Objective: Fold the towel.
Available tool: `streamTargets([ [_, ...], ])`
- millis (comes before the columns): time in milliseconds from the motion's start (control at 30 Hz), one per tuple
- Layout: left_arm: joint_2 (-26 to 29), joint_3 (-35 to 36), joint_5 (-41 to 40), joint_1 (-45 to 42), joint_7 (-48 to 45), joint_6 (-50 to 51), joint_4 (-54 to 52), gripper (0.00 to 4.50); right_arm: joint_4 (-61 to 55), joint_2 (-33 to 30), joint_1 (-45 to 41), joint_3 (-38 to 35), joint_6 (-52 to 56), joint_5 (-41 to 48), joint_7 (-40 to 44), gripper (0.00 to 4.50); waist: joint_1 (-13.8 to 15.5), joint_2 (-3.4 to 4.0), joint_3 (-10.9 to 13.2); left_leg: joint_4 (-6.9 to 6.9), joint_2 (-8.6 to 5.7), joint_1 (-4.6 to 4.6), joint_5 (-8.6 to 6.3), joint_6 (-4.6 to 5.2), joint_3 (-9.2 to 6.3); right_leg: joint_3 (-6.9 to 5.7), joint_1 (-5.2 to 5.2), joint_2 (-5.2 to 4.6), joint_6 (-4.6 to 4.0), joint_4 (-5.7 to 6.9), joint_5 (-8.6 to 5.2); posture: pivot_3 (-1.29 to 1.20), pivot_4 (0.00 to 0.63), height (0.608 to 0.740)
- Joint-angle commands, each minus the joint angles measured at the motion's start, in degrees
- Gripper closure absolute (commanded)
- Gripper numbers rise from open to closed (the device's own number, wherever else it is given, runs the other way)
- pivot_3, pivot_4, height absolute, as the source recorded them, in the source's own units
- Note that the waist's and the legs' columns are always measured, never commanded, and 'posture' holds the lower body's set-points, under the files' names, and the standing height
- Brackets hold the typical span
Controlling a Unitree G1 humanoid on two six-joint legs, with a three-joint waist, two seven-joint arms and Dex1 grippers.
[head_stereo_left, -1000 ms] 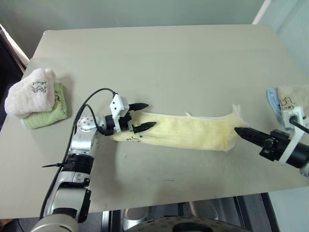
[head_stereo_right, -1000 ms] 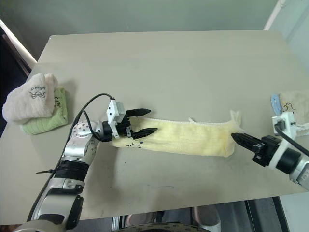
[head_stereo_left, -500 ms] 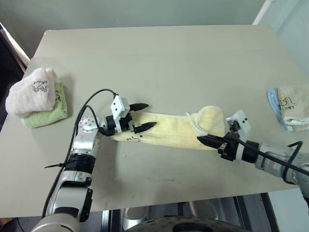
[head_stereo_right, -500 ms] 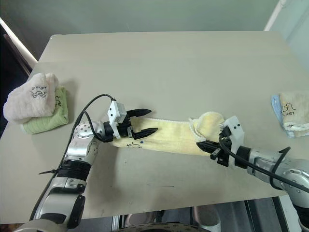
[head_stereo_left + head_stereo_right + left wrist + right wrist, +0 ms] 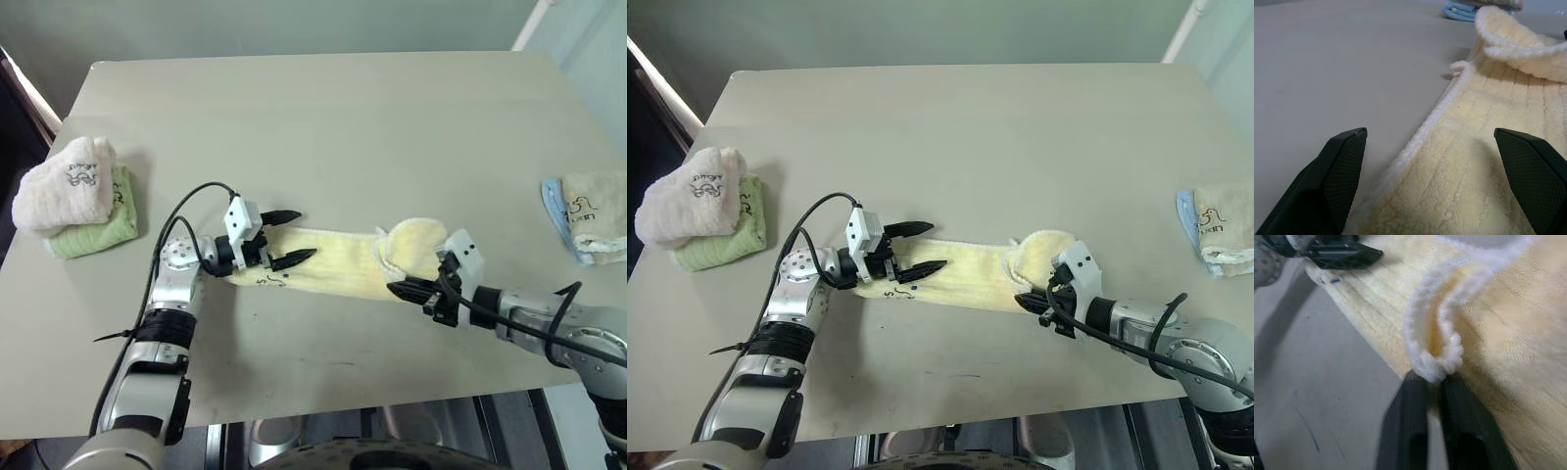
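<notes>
The towel [image 5: 333, 264] is a long pale yellow strip lying across the table's middle, with a small dark logo near its left end. Its right end [image 5: 416, 240] is folded back leftward and humps up over the strip. My left gripper [image 5: 306, 235] stands open and level over the towel's left end, one finger on each side of the far whitish edge [image 5: 1449, 103]. My right gripper [image 5: 395, 289] sits low at the towel's near edge, beside the folded end. Its fingers [image 5: 1410, 421] are nearly together, with the bunched whitish edge [image 5: 1435, 364] at their tips.
On the table [image 5: 343, 117], a pink folded towel [image 5: 59, 186] lies on a green one [image 5: 103, 230] at the far left. At the right edge, a beige folded towel [image 5: 598, 196] rests on a blue one [image 5: 556, 211]. The near table edge runs under both arms.
My right gripper carried the towel's right end leftward and down, doubling it over the strip; in the last half second it barely shifted. The left gripper stayed put, open.
</notes>
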Motion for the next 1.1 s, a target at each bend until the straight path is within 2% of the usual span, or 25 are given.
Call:
streamTargets([
  [33,-1.05,1.10,-1.52,-0.56,-1.22,-1.09,-1.45,0.00,-3.51,0.31,-0.10,-0.59,0.24,1.49,2.63,2.81,0.00,0.00,0.00,0.00,0.00,0.00,0.01,0.00,0.00,0.00,0.00,0.00,-0.01,0.00,0.00,0.00,0.150,0.740],
  [167,-2.82,2.24,-6.48,0.39,-4.07,0.97,-6.04,0.00,-5.97,-0.16,1.55,-3.61,-0.52,3.78,4.20,1.41,0.07,0.00,0.00,-0.01,0.00,-0.03,0.02,-0.03,0.00,-0.02,0.00,0.00,-0.07,-0.01,-0.05,0.00,0.150,0.740],
  [300,-4.39,3.92,-11.68,-0.36,-4.94,5.48,-10.02,0.00,-6.95,-0.74,4.26,-11.26,-3.27,7.79,5.97,0.06,0.06,0.00,0.00,0.01,-0.01,-0.04,0.06,-0.07,0.03,0.00,0.01,-0.01,-0.22,-0.03,-0.17,0.00,0.150,0.740],
  [333,-4.80,4.18,-12.77,-0.51,-4.92,6.78,-11.03,0.00,-7.20,-0.88,4.89,-13.04,-4.14,8.31,6.70,0.02,0.07,0.00,0.00,0.01,-0.02,-0.04,0.06,-0.07,0.04,0.01,0.01,0.00,-0.25,-0.03,-0.18,0.00,0.150,0.740],
  [433,-6.34,4.06,-15.94,-0.95,-4.60,11.54,-14.52,0.58,-7.04,0.51,5.71,-18.29,-8.03,9.18,6.92,0.00,0.09,-0.01,0.00,0.02,-0.02,-0.04,0.07,-0.06,0.06,0.02,0.03,-0.01,-0.37,-0.03,-0.26,0.00,0.150,0.740],
  [467,-6.84,3.77,-16.57,-0.98,-4.58,12.89,-15.36,0.92,-6.91,1.36,5.74,-19.37,-9.59,8.83,7.11,0.42,0.09,-0.01,0.00,0.01,-0.02,-0.03,0.08,-0.04,0.06,0.03,0.06,-0.01,-0.38,-0.04,-0.27,0.00,0.150,0.740],
  [533,-8.06,1.83,-15.12,-1.21,-5.14,12.65,-15.69,1.59,-6.24,2.42,6.02,-19.58,-12.17,4.88,7.34,0.95,0.06,-0.01,0.00,0.02,-0.02,0.03,0.09,-0.02,0.05,0.03,0.11,-0.01,-0.39,-0.04,-0.26,0.00,0.150,0.740],
  [633,-9.75,-0.59,-12.44,-1.98,-5.39,11.12,-14.93,2.66,-4.06,4.68,5.29,-18.45,-14.99,0.26,6.04,2.00,0.06,-0.01,0.00,0.01,0.00,0.12,0.10,0.01,0.04,0.03,0.19,-0.02,-0.38,-0.03,-0.22,0.00,0.150,0.740],
  [733,-12.51,-3.09,-10.03,-3.22,-4.15,10.51,-13.99,3.90,-1.63,7.35,3.94,-16.69,-17.15,-4.67,4.75,3.19,0.07,0.00,0.00,0.04,0.00,0.16,0.13,0.06,0.04,0.05,0.23,-0.03,-0.27,-0.04,-0.09,0.00,0.150,0.740],
  [800,-14.46,-5.12,-6.31,-3.98,-2.13,7.87,-11.87,4.50,-0.30,9.03,3.28,-15.23,-18.15,-7.63,4.12,3.88,0.07,0.00,0.00,0.05,0.00,0.19,0.16,0.10,0.03,0.05,0.28,-0.04,-0.06,-0.06,0.09,0.00,0.150,0.740],
  [833,-14.95,-5.48,-5.29,-4.17,-1.62,7.01,-11.20,4.50,0.00,9.57,3.13,-14.94,-18.33,-8.42,4.08,4.26,0.06,0.01,0.01,0.05,0.00,0.27,0.16,0.11,0.03,0.05,0.37,-0.04,0.11,-0.08,0.22,0.00,0.150,0.740],
  [867,-16.20,-6.44,-3.33,-4.31,-0.31,5.08,-9.89,4.50,0.80,10.52,2.85,-14.04,-18.99,-10.09,3.97,4.47,0.01,0.01,0.01,0.05,0.00,0.34,0.16,0.11,0.04,0.07,0.42,-0.04,0.13,-0.08,0.23,0.00,0.150,0.740],
  [1100,-20.52,-10.37,3.70,-5.99,2.87,-1.42,-4.39,4.50,4.75,14.57,1.62,-9.44,-21.50,-18.52,4.66,4.47,-0.08,0.01,0.01,0.02,0.01,0.38,0.16,0.11,0.04,0.06,0.43,-0.04,0.30,-0.09,0.17,0.00,0.150,0.740],
])
